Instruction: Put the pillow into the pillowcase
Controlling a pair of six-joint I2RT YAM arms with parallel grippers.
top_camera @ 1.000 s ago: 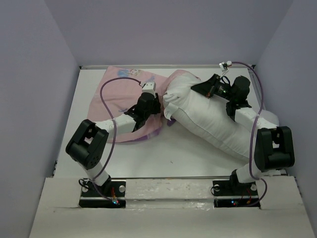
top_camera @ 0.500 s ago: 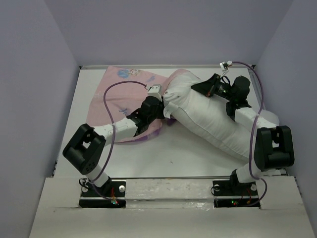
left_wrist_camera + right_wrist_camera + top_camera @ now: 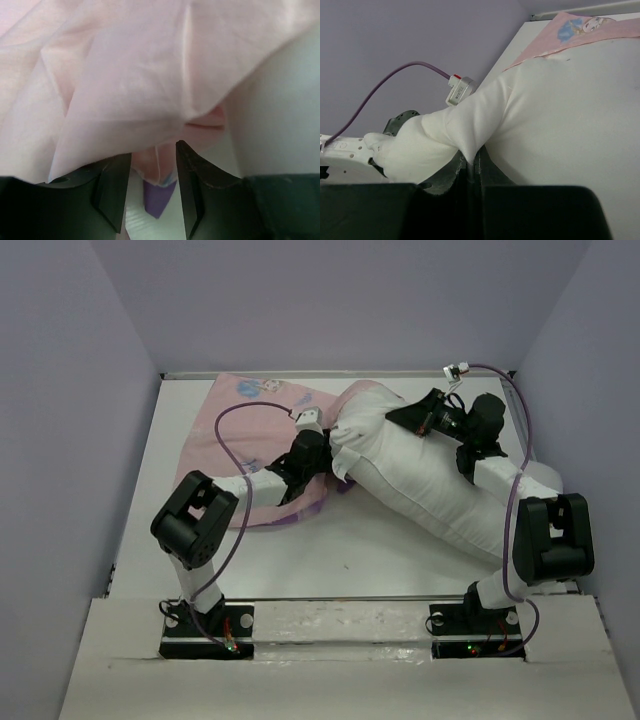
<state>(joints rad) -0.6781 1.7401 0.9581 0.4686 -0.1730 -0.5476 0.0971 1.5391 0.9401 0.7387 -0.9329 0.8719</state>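
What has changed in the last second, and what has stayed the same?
The left arm's elbow swung inward, toward the right, and the left gripper crept a little farther toward the pillow, over the pillowcase. Its jaws stand apart with pink fabric between them. No new grasp or release shows. The right gripper stayed shut on the pillow's fabric; pillow and pillowcase lie as before.

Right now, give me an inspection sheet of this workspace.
Surface: white table.
Job's things: pillowcase lies crumpled at far left; pillow lies diagonally at right, mostly outside it.
Clutter: nothing seen.
Pincers: left pincer open around a pillowcase fold; right pincer shut on a pinch of pillow.
Cables: purple cables, one per side, looping loose.
Surroundings: lavender walls on three sides.
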